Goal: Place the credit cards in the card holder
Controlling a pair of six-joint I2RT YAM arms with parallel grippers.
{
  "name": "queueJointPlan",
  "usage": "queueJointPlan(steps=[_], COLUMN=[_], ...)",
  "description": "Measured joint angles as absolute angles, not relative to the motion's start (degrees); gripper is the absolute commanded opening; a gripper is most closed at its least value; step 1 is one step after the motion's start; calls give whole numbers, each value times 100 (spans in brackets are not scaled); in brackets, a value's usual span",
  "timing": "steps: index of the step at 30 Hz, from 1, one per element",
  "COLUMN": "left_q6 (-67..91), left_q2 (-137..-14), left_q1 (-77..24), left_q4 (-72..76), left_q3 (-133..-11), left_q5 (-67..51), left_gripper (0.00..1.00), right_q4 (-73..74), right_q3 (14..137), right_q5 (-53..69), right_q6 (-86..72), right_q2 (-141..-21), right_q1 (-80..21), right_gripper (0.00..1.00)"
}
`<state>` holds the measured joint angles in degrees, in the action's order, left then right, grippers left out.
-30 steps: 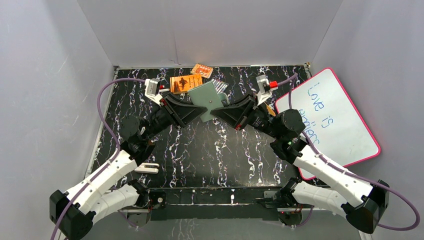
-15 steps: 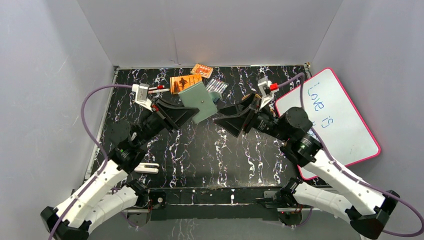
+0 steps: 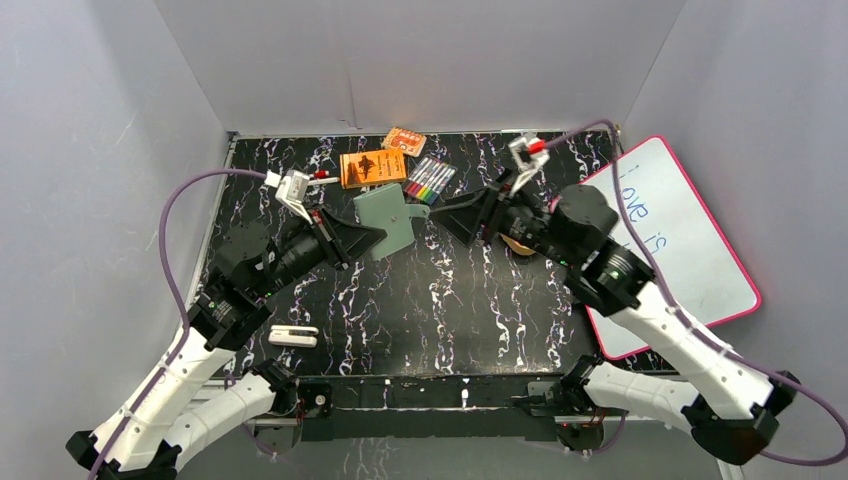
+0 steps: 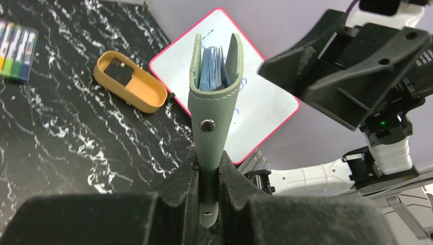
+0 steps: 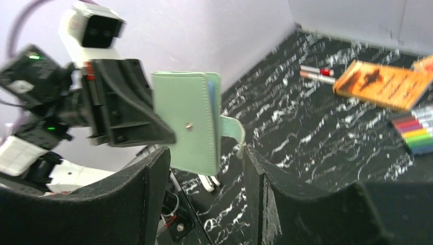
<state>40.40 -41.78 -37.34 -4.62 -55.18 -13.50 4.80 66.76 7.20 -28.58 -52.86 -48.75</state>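
A: Top: left jaws clamped on the card holder (image 3: 388, 215), held over mid-surface toward the far edge. Right jaws spread, empty, just beside it
B: Cards?
A: Left wrist: one dark credit card (image 4: 118, 66) in the tan tray (image 4: 143, 91) near the surface's right edge, by the whiteboard (image 4: 263, 112). Holder's long axis runs straight out from the left jaws, mouth away from them, blue sleeves (image 4: 212, 69) showing
B: So right fetches?
A: Likely, right jaws are nearer the tray; card enters along that axis
B: Right wrist?
A: Holder's flat face to camera, snap tab (image 5: 234, 127) hanging loose, its end right at the right jaws' tips
B: Versus a second ago?
A: Both pairs met at the holder then. Right has let go and backed off, left carries it alone, shifted slightly left
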Motion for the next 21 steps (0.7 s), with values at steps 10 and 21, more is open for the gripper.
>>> queueJointPlan(steps=[10, 21], left_q6=[3983, 3879], left_q2=[-4128, -3986], left_q1=[-3734, -3734], left_q4=[-1127, -1221], left_q3=[-5518, -5518], left_q5=[-1284, -1284], left_gripper=[0, 0], right_q4=[827, 854], right_q3=[6678, 6696], right_q5=[655, 687], right_q6=[-2989, -3052], right_q2=[-6112, -6167], right_q1=[-4875, -4875], right_gripper=[52, 39])
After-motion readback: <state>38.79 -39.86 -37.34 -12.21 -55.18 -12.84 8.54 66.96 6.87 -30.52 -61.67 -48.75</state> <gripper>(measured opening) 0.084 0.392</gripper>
